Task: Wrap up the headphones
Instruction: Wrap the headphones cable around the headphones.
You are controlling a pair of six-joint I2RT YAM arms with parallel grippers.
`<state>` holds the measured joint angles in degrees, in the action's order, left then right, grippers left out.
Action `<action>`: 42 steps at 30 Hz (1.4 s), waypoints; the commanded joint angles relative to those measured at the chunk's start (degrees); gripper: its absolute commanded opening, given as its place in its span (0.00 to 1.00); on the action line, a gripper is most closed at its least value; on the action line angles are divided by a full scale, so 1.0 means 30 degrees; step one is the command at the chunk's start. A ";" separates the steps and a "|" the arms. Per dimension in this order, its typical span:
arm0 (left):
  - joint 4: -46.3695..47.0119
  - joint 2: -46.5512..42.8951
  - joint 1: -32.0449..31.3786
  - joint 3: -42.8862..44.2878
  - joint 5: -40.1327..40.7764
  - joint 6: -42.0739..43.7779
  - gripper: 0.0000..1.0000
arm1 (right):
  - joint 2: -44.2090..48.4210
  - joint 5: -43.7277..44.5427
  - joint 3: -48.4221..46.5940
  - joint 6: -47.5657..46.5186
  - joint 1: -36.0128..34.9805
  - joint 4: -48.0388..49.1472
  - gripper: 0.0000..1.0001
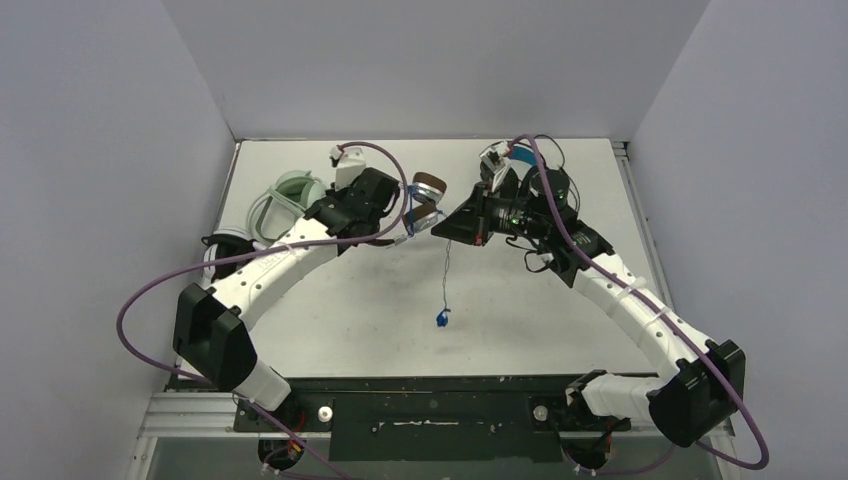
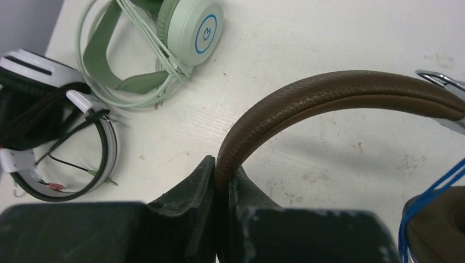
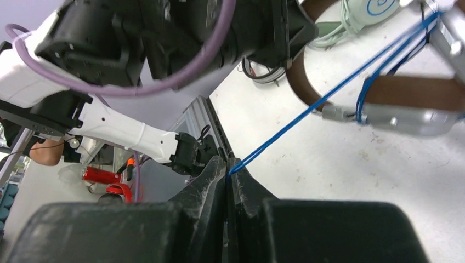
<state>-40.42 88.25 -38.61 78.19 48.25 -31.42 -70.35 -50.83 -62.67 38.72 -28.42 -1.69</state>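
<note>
Holding the brown headphones (image 2: 329, 90) off the worktop (image 1: 520, 300) between both arms, I have my left jaws clenched on the padded headband near its middle. My right jaws are pinched on the thin blue cord (image 3: 329, 93), which runs taut to them from the band. A few turns of cord sit around the band by the metal slider, and the loose tail trails toward the plug (image 1: 440, 318). I judge the headset light, the band springy yet firm enough to clamp, and its leathery skin grippy. The cord looks limp and slick, so I would take it close to the band under gentle tension, since a hard pull could strain it at the earcup. The mint green headphones (image 2: 186, 33) and the white pair (image 2: 55, 137) lie on the worktop to the left.
</note>
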 commanded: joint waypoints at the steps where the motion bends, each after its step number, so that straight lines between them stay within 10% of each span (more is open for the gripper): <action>1: -0.0577 -0.0040 0.1962 0.1185 -0.2095 -0.5951 0.00 | 0.1060 0.0881 0.0791 0.0689 -0.1201 0.1634 0.00; 21: 0.0757 -0.4692 0.3466 0.1423 -1.1334 -0.5597 0.00 | -0.0372 0.5035 0.5619 -0.0336 -0.2792 0.5792 0.10; 42: -0.0344 -0.6295 0.3480 0.2023 -1.4675 -0.2661 0.00 | -0.0332 0.6292 0.7575 -0.2004 -0.2714 0.7153 0.27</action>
<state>-44.05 72.90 -28.38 79.20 7.88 -41.01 -72.75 -33.28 -41.60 34.44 -36.80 14.96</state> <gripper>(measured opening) 0.064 0.249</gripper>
